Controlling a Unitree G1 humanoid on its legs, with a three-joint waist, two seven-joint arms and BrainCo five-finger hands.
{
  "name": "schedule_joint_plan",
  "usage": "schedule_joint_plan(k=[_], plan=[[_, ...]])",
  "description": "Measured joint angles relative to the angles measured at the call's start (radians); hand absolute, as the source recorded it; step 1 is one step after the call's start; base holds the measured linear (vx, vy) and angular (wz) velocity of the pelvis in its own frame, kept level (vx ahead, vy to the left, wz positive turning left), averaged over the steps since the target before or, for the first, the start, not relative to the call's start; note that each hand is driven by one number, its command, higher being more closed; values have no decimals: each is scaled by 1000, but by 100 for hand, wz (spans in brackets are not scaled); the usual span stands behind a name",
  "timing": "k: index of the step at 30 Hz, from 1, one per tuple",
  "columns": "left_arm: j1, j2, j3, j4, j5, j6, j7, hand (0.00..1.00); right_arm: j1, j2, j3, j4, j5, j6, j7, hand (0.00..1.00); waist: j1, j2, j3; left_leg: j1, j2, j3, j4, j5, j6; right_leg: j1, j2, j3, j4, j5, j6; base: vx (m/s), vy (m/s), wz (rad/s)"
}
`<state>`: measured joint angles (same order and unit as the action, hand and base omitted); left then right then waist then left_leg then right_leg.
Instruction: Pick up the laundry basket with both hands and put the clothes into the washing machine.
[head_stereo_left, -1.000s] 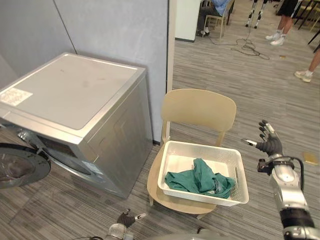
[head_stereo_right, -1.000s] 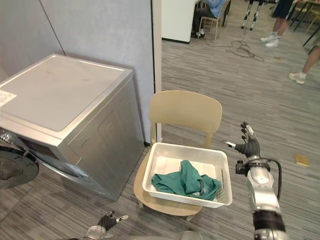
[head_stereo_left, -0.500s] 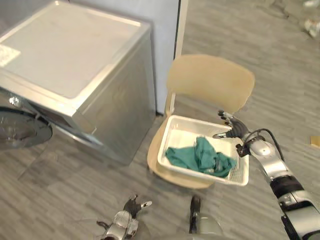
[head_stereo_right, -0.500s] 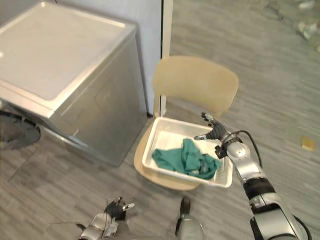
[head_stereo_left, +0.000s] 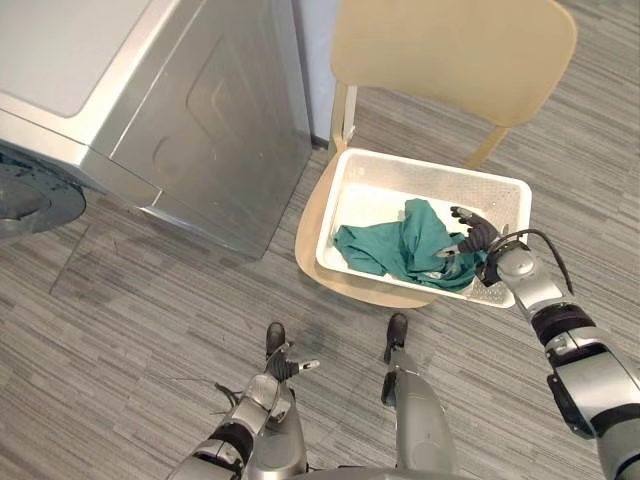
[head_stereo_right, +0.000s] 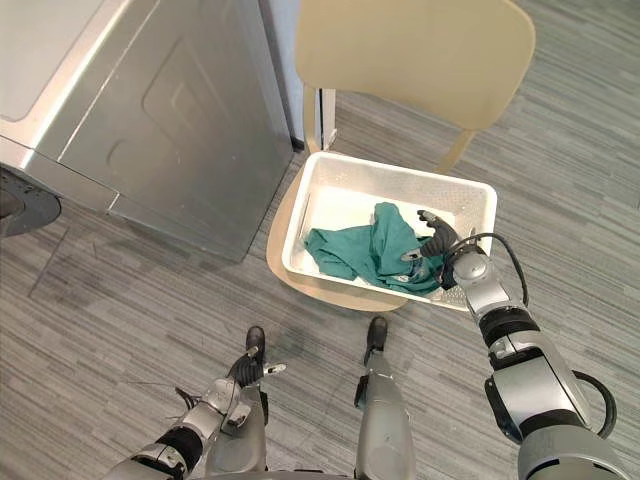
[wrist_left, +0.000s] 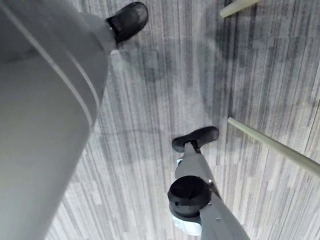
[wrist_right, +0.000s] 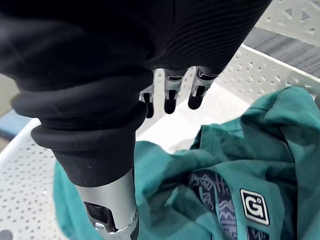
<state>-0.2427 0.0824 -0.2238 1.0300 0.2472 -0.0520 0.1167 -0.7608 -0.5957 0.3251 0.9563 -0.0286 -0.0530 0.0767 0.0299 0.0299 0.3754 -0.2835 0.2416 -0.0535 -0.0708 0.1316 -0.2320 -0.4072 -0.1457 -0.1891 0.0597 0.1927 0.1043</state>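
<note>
My right hand (head_stereo_left: 473, 236) has swung in from the open air beside the chair (head_stereo_left: 450, 50) and now hovers, fingers loosely spread and gripping nothing, over the right end of the white laundry basket (head_stereo_left: 372, 203), just above the green clothes (head_stereo_left: 400, 245). My view has also tipped downward. The basket sits on the chair seat, not lifted. My left hand (head_stereo_left: 281, 366) hangs low near the floor, well apart from the basket; it is open and empty. The washing machine (head_stereo_left: 200, 110) stands just left of the chair.
</note>
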Motion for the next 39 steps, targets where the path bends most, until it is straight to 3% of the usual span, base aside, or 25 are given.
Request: schedule_joint_plan(k=[5, 12, 17, 20, 25, 26, 32, 37, 39], plan=[[-34, -25, 2, -2, -2, 0, 22, 0, -91, -1, -63, 53, -24, 6, -56, 0, 14, 2, 30, -31, -11, 0, 1, 1, 0, -42, -18, -3, 39, -16, 7, -24, 17, 7], [-89, -60, 43, -4, -40, 3, 45, 0, -120, 32, -56, 96, -22, 13, -75, 0, 41, 0, 49, -95, -15, -26, -20, 28, 5, -117, -36, -33, 102, -49, 7, -31, 2, 14], [-141, -77, 65, -22, -44, 6, 69, 0, -146, 85, -9, 131, -21, 11, -111, 0, 41, -3, 51, -188, -22, -87, -8, 41, -3, -180, -66, -91, 159, -79, 4, -27, -22, 32], [-200, -78, 65, -102, -51, 9, 89, 0, -164, 45, -6, 118, -28, -14, -154, 0, 39, -16, 57, -293, -30, -134, 24, 44, -8, -251, -94, -140, 230, -114, 0, -98, -58, 55], [-219, -86, 66, -179, -63, 9, 118, 0, -185, -14, 36, 120, -127, 2, -210, 0, 46, -20, 57, -400, -33, -114, 91, 47, -4, -335, -140, -166, 341, -166, -5, -94, -64, 32], [-216, -85, 70, -184, -68, 11, 126, 0, -188, -18, 44, 118, -142, 1, -214, 100, 46, -21, 57, -410, -34, -108, 99, 47, -4, -348, -144, -166, 351, -174, 1, -70, -74, 4], [-221, -103, 101, -224, -79, 20, 130, 0, -220, -63, 79, 117, -300, -3, -235, 100, 60, -21, 56, -454, -30, -93, 124, 47, -4, -404, -151, -165, 401, -193, -15, -66, -62, 0], [-214, -127, 146, -225, -79, 21, 132, 0, -224, -98, 105, 119, -327, 41, -235, 100, 96, -21, 55, -453, -24, -82, 125, 47, -4, -404, -154, -166, 414, -196, -19, -31, -46, 4], [-207, -125, 167, -225, -80, 21, 137, 0, -222, -98, 108, 124, -321, 46, -235, 100, 96, -22, 55, -450, -24, -81, 125, 47, -4, -398, -157, -168, 418, -199, -19, -1, -30, 9]])
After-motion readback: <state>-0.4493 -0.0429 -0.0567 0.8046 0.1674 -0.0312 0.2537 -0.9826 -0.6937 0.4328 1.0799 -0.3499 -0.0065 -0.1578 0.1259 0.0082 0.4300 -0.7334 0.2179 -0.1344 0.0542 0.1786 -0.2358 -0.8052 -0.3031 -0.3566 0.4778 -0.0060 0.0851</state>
